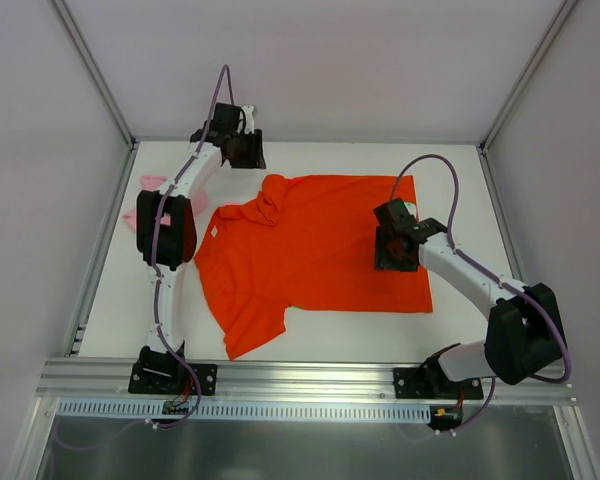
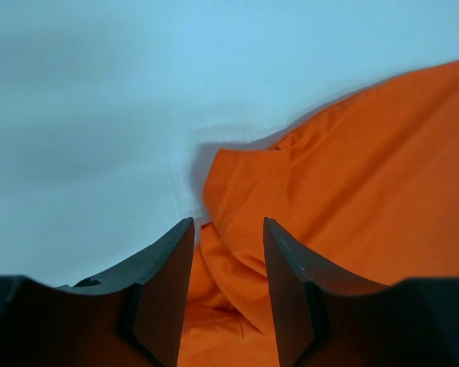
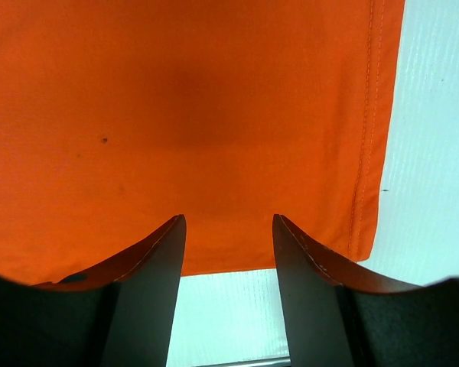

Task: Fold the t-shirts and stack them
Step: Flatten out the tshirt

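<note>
A: How far along does the job look?

B: Early. The orange tee (image 1: 320, 250) lies spread mid-table (image 1: 460, 320), and its near sleeve (image 1: 252, 330) is flat, pointing at the near edge. No finished fold shows.

A: The right gripper (image 1: 395, 255)?

B: It hangs over the tee's hem end, toward the right edge. Its jaws are parted with nothing between them.

A: The pink tee (image 1: 148, 182)?

B: It is crumpled at the left edge, half hidden behind the left arm (image 1: 170, 230). It lies apart from the orange one, and neither gripper touches it.

A: The left gripper (image 1: 242, 150)?

B: It is farthest back, near the far edge, just beyond the bunched far sleeve (image 2: 245, 183). Its jaws stand apart and seem to hold nothing.

A: What's left, then?

B: Probably everything: both tees need folding, then stacking.
</note>
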Action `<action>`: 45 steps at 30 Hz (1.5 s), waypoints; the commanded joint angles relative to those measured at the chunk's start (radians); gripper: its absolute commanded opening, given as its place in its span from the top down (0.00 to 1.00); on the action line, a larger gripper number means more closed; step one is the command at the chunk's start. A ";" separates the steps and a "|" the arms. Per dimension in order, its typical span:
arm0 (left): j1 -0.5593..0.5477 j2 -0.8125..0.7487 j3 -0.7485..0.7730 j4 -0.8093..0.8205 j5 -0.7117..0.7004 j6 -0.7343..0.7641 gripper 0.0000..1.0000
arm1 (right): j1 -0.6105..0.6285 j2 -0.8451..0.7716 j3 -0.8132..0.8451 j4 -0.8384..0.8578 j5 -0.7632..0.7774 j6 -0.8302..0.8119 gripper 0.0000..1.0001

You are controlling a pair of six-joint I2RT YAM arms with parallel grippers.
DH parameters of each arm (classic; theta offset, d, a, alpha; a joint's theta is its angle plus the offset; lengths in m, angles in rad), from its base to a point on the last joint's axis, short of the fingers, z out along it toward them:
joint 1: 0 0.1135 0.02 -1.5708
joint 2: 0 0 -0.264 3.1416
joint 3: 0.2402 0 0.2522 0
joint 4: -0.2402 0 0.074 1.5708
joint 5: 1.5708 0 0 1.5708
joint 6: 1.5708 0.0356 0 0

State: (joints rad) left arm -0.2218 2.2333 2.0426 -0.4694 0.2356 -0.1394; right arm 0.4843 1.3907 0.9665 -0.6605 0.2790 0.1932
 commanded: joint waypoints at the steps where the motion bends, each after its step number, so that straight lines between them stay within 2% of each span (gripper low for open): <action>1: -0.005 0.048 0.061 -0.064 0.050 -0.042 0.59 | 0.007 0.014 0.046 0.018 0.006 -0.005 0.47; 5: -0.004 0.055 0.007 -0.048 0.077 -0.048 0.62 | 0.008 0.018 0.046 0.018 0.008 -0.008 0.47; 17: -0.004 0.045 -0.140 0.006 0.011 -0.012 0.62 | 0.007 0.011 0.032 0.013 0.011 -0.012 0.47; 32: 0.007 0.043 -0.139 0.012 -0.027 0.011 0.64 | 0.007 0.028 0.032 0.013 0.011 -0.018 0.47; 39: 0.012 0.037 -0.140 0.003 -0.045 0.029 0.70 | 0.008 0.036 0.040 0.015 0.008 -0.015 0.47; 45: 0.019 0.048 -0.127 0.006 -0.033 0.029 0.69 | 0.007 0.041 0.041 0.010 0.011 -0.015 0.47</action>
State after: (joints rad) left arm -0.2184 2.3119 1.8988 -0.4728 0.2050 -0.1368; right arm 0.4847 1.4242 0.9741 -0.6544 0.2794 0.1818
